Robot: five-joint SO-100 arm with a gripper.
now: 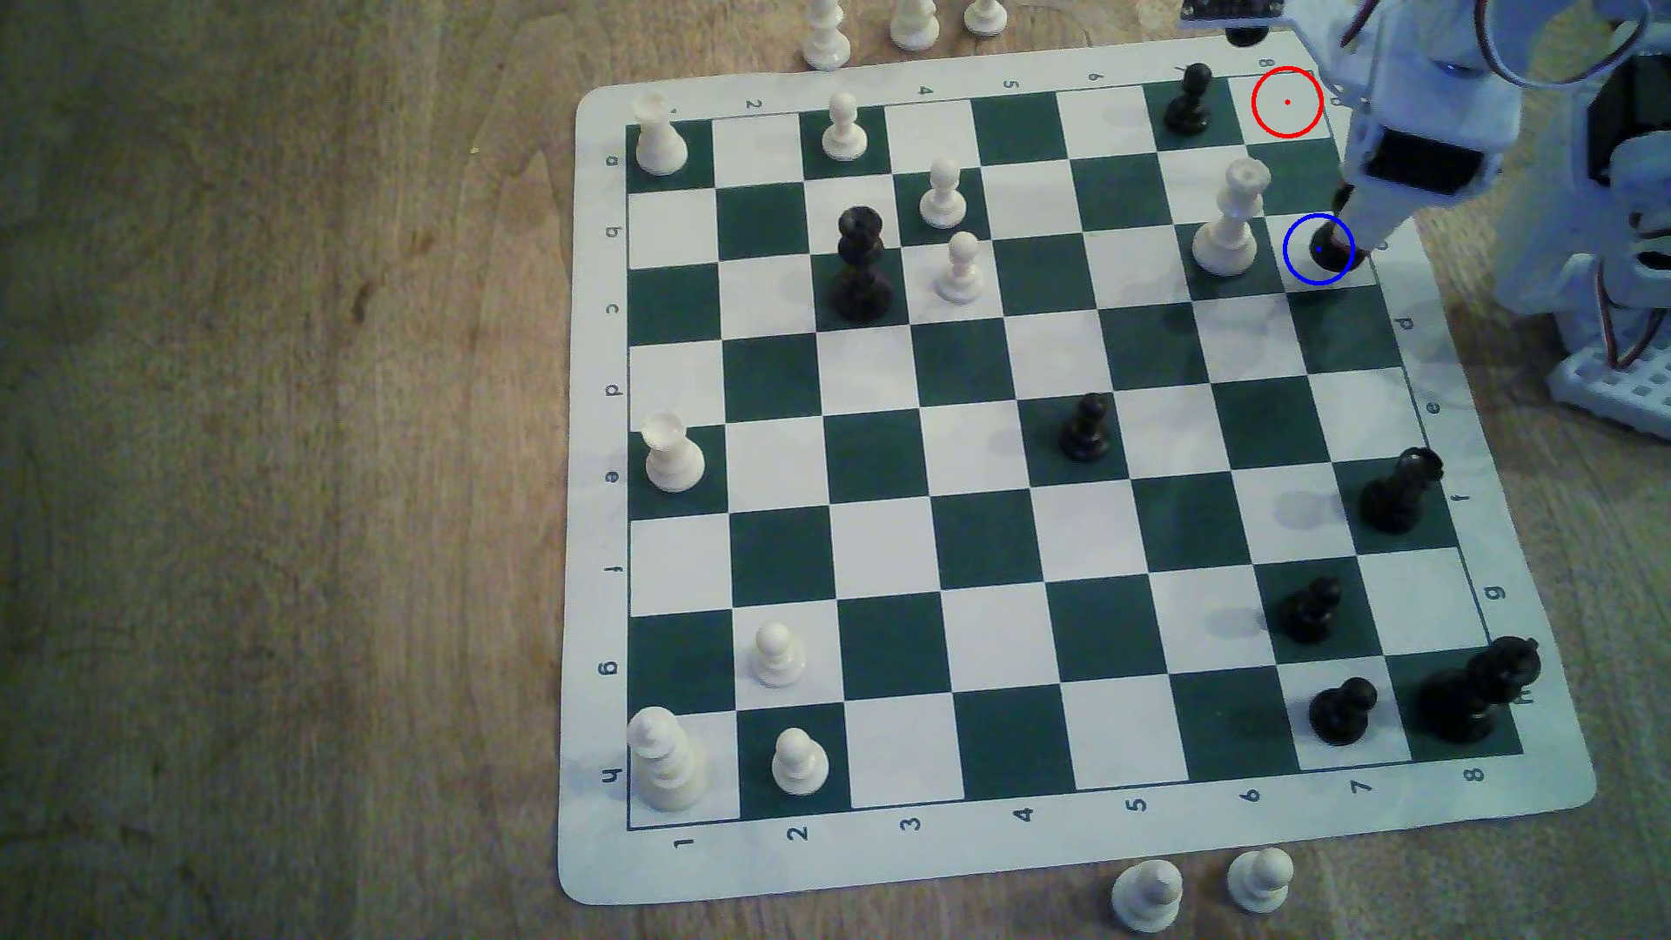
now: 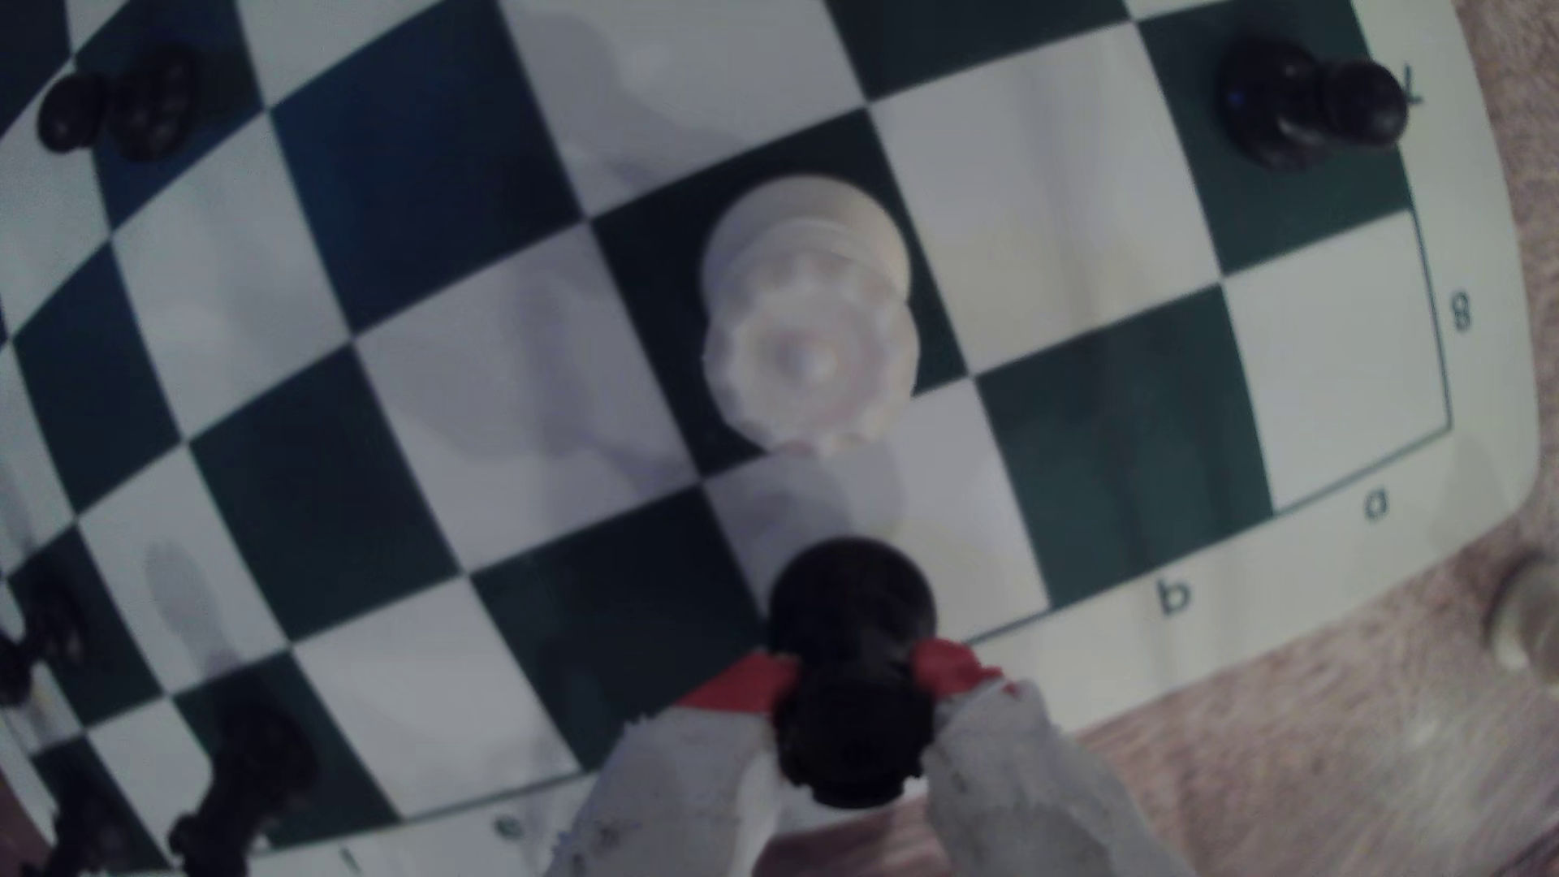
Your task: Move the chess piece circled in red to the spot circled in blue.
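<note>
Black rook [image 1: 1329,251] pinched in the gripper [image 2: 852,675] at the blue-ringed white square [image 1: 1299,267].

Red-tipped fingers [image 2: 953,666] pressed against both sides of the rook, base inside the blue ring, contact with the board [image 1: 995,578] unclear. Just beside it, toward the exterior view's left, a tall white queen [image 1: 1228,221]. Red-ringed corner square [image 1: 1288,102] bare, black pawn [image 1: 1188,101] beside it.

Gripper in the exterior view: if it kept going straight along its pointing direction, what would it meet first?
Probably the blue-ringed white square: the gripper points down at it, shut on the black rook. Whether the rook's base already touches the board is unclear.
</note>
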